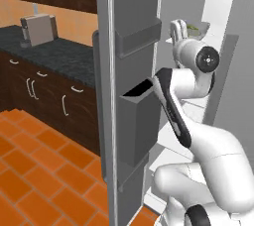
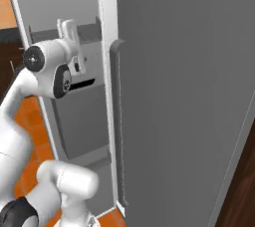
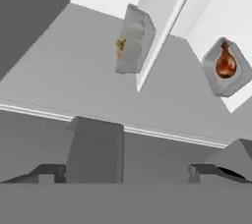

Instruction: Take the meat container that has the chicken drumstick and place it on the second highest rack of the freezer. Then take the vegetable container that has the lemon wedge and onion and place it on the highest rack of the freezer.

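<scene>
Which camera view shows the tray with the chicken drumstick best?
The hand view shows it best: the grey tray sits on a white shelf with the orange-brown drumstick plainly inside. The left base view shows another tray with greenish pieces behind the arm. The right base view shows the freezer door.

Orange tile floor (image 1: 34, 170); dark wood cabinets (image 1: 44, 96); speckled countertop (image 1: 59, 54).

Thin flat white shelf panels (image 3: 165, 26) inside tall grey freezer (image 2: 184, 96) lying ahead of open gripper fingers. Grey tray with glossy orange-brown drumstick (image 3: 226, 64) sitting on one white shelf, ahead and right of fingertips. Second grey tray with small yellowish pieces (image 3: 132, 46) sitting on neighbouring shelf, ahead, slightly left, panel edge running between trays.
</scene>
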